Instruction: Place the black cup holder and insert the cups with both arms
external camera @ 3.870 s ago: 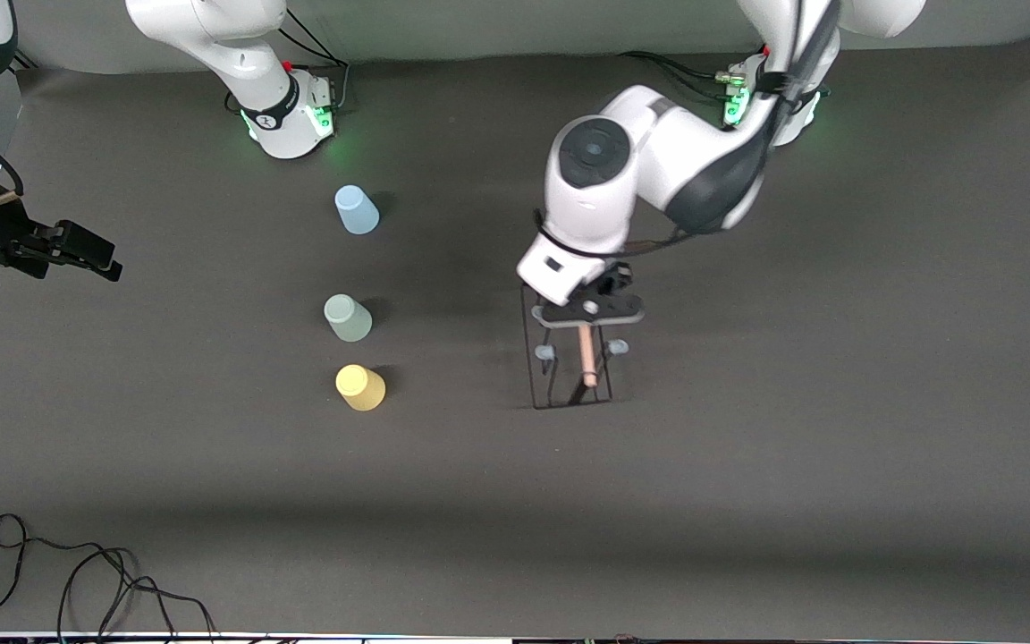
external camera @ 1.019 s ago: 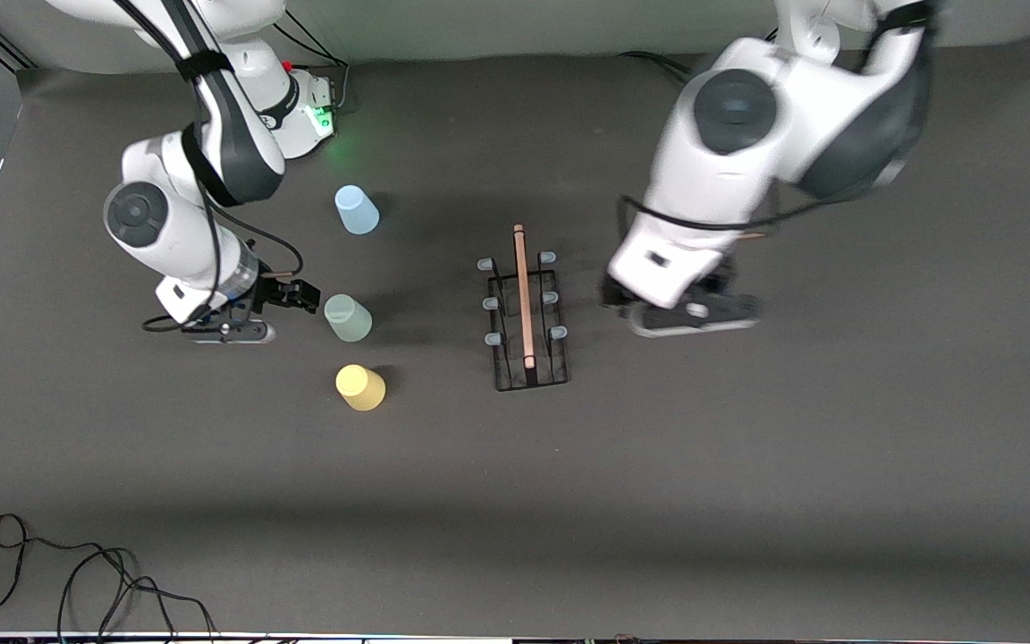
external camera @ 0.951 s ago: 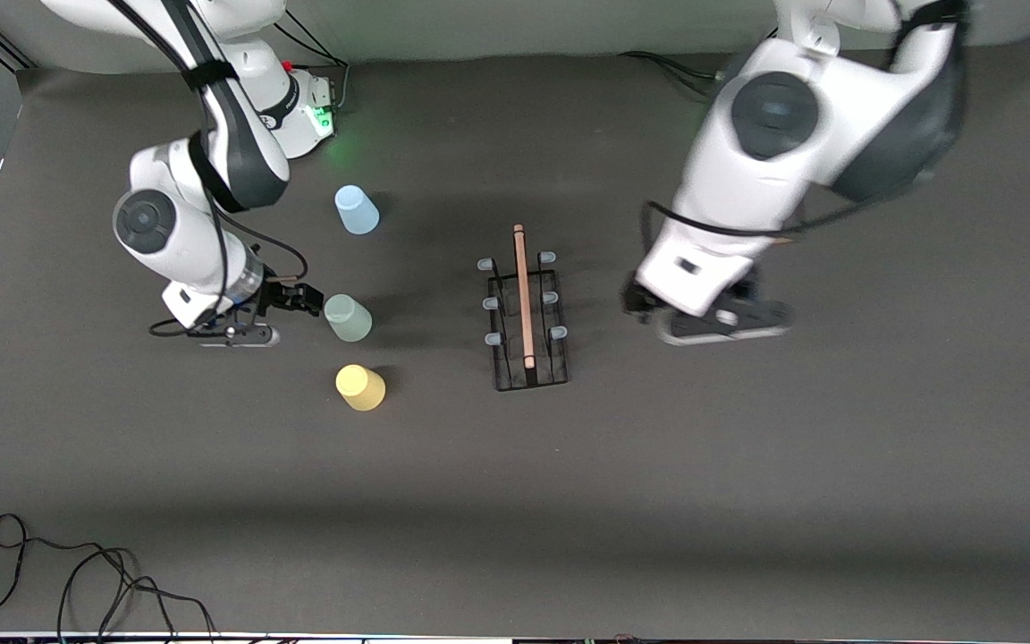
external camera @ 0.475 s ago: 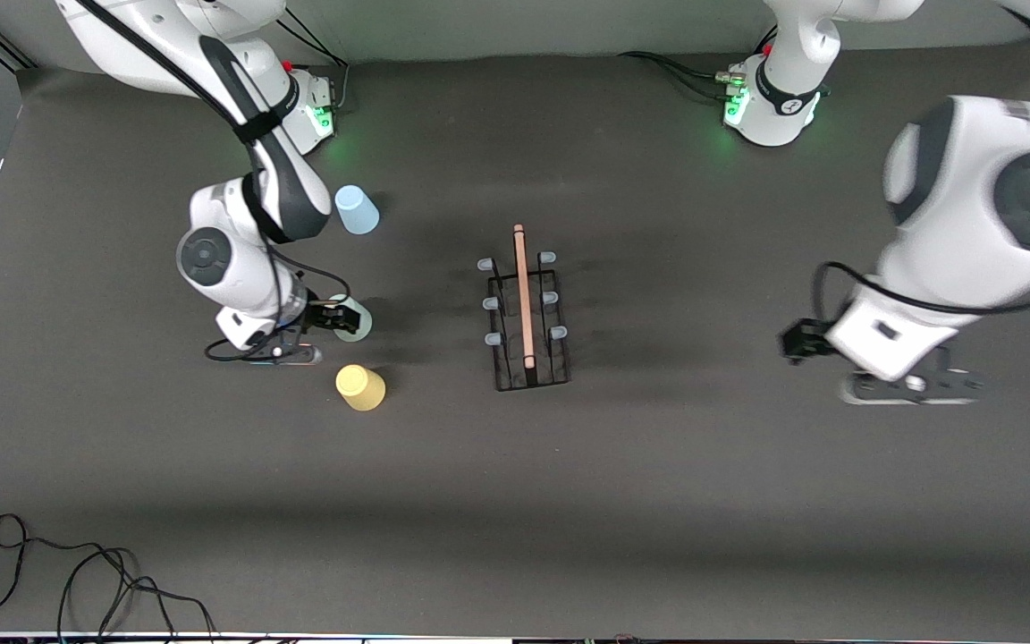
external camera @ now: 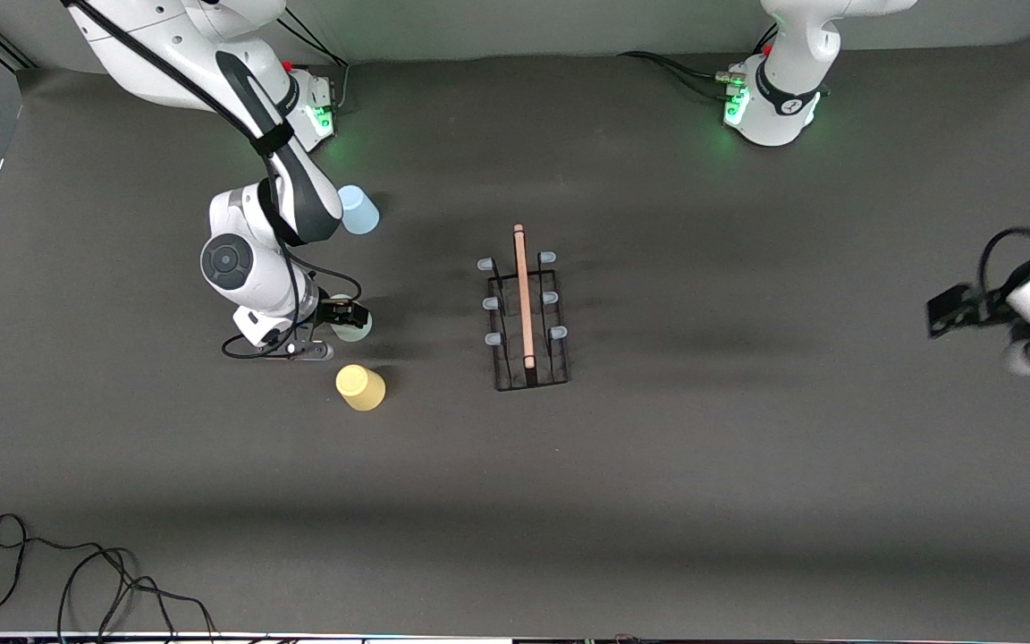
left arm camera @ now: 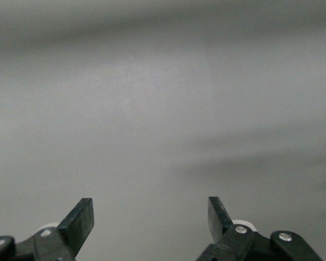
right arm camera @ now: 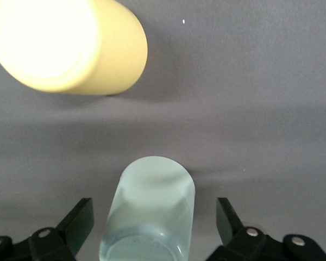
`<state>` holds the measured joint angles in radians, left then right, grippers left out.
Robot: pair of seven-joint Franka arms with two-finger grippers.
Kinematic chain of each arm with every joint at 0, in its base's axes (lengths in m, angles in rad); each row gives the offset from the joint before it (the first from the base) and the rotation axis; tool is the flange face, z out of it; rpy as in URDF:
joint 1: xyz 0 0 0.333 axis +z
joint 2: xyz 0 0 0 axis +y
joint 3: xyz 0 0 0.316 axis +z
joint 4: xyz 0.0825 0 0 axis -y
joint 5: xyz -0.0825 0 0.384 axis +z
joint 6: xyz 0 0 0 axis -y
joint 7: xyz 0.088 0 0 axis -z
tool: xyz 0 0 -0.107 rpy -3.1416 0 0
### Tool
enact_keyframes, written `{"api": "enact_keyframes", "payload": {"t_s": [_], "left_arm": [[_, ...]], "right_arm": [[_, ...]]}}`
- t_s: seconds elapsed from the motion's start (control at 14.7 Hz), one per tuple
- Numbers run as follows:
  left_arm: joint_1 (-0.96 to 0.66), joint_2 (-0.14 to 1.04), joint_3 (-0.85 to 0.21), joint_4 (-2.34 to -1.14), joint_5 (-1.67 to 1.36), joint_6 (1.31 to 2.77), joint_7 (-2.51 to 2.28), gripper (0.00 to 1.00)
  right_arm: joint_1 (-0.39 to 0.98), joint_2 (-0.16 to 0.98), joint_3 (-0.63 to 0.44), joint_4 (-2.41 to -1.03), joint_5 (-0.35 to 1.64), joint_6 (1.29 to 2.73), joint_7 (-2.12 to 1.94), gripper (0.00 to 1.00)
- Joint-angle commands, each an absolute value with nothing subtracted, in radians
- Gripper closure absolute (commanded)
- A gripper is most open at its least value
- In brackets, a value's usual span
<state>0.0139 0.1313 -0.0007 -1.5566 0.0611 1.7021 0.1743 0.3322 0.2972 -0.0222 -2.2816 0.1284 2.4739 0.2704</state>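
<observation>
Your right pincer is wide around the green cup (yellow cup just beside it); squeeze gently. The left pincer moves away, wide, holding nothing.

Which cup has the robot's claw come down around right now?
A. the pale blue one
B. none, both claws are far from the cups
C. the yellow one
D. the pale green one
D: the right gripper stands with its open fingers on either side of the pale green cup, not yet closed on it, while the yellow cup stands apart beside it.
</observation>
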Motion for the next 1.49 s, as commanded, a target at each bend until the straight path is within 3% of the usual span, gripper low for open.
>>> {"api": "enact_keyframes", "payload": {"t_s": [0.0,0.07,0.14,0.27,0.41,0.48,0.68,0.95,1.43], "left_arm": [[0.069,-0.007,-0.014,-1.706,0.058,1.717,0.261,0.10],[0.075,-0.017,-0.014,-1.706,0.040,1.710,0.264,0.09],[0.077,-0.021,-0.012,-1.707,0.023,1.712,0.249,0.04],[0.072,-0.018,-0.015,-1.706,0.025,1.724,0.186,0.01],[0.064,-0.012,-0.020,-1.707,0.026,1.726,0.121,0.00],[0.063,-0.014,-0.023,-1.709,0.026,1.720,0.108,0.00],[0.055,-0.034,-0.025,-1.721,0.026,1.706,0.080,0.00],[0.057,-0.051,-0.025,-1.743,0.023,1.709,0.032,0.00],[0.064,-0.018,-0.017,-1.678,-0.066,1.735,0.046,0.00]], "right_arm": [[0.337,0.282,-0.026,-2.306,0.141,2.493,0.279,0.00],[0.337,0.281,-0.026,-2.306,0.141,2.493,0.282,0.01],[0.337,0.279,-0.026,-2.306,0.141,2.493,0.281,0.11],[0.339,0.279,-0.026,-2.304,0.141,2.493,0.278,0.59],[0.339,0.273,-0.026,-2.303,0.141,2.487,0.273,0.96],[0.339,0.262,-0.025,-2.303,0.141,2.482,0.275,1.00],[0.339,0.226,-0.021,-2.290,0.168,2.444,0.287,1.00],[0.345,0.166,-0.015,-2.209,0.349,2.312,0.296,1.00],[0.494,0.179,-0.017,-1.996,0.377,2.161,0.623,1.00]]}}
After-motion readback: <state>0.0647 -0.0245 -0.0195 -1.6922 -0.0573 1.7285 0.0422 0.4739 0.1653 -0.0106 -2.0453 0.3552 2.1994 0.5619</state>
